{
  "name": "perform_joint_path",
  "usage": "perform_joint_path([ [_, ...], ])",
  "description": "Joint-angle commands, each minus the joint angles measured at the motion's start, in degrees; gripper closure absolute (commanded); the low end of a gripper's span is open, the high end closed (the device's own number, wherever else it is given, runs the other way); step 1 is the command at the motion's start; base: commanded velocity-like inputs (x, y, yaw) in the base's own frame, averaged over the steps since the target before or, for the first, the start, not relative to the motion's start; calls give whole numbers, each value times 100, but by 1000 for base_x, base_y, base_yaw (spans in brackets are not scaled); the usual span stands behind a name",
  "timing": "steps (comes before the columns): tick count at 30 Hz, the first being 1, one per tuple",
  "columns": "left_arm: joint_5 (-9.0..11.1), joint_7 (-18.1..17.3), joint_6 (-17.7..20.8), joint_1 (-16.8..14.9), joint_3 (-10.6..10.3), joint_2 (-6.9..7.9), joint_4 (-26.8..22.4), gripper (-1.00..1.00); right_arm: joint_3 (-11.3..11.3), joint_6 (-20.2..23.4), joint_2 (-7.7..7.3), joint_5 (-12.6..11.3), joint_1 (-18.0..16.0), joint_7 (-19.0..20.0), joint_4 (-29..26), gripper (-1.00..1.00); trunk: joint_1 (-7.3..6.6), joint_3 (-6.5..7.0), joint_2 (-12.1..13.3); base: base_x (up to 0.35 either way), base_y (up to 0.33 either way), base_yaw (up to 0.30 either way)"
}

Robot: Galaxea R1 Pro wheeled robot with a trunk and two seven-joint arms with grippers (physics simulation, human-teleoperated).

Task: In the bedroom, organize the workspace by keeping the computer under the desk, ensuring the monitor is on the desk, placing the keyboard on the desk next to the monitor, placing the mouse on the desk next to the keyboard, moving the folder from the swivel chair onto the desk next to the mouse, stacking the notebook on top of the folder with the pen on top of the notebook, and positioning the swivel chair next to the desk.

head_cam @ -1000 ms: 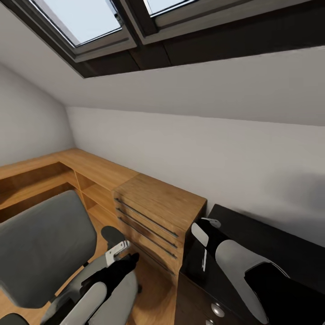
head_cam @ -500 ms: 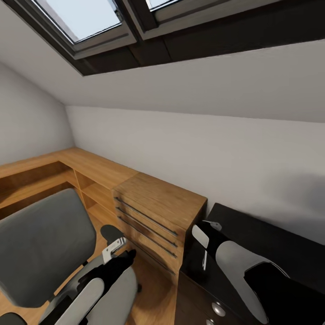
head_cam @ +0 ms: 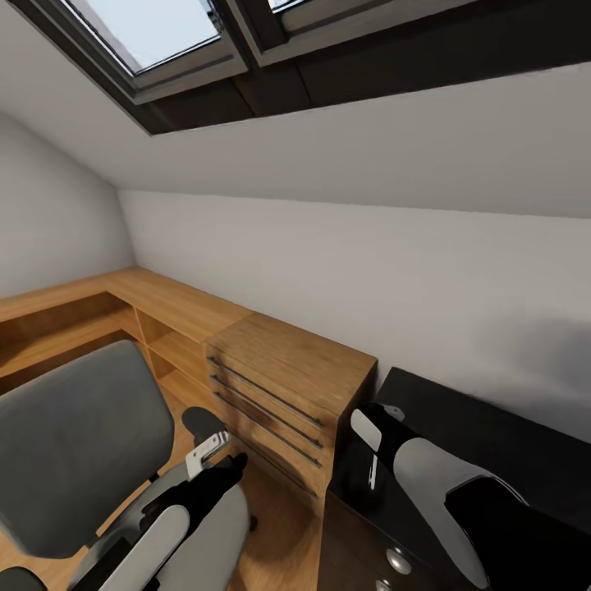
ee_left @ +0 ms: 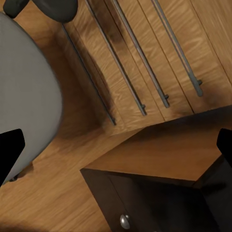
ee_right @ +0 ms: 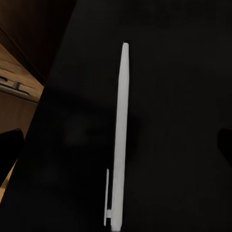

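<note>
Grey upholstery marks the swivel chair (head_cam: 78,447) at the far left of the head view, standing on the wooden floor (head_cam: 283,542) beside a long wooden desk (head_cam: 176,305) that runs along the white wall. Just right of the chair, the left claw (head_cam: 215,457) hangs above the floor in front of the desk's drawer unit (head_cam: 279,392); its wrist view has dark fingertips (ee_left: 10,152) at opposite edges, so it is spread wide and holds nothing. Further right stands a black cabinet (head_cam: 484,443) (its round silver knobs face the robot). A white pen (ee_right: 120,140) lies flat on its dark top, and the right claw (head_cam: 376,427) hovers directly over it, fingers wide apart on either side, not touching it.
</note>
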Motion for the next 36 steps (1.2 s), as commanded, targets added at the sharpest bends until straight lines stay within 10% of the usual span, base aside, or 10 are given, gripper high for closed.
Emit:
perform_joint_path([
  [1,17,36,20,-6,-7,4,-8,-100,51,53,-3,-40,-4,-28,-7,-100,1,-7,-5,0,0,0],
  [36,17,41,20,-5,-2,4,-15,-100,64,27,34,-135,5,188,396,-100,506,-420,-928,0,0,0],
])
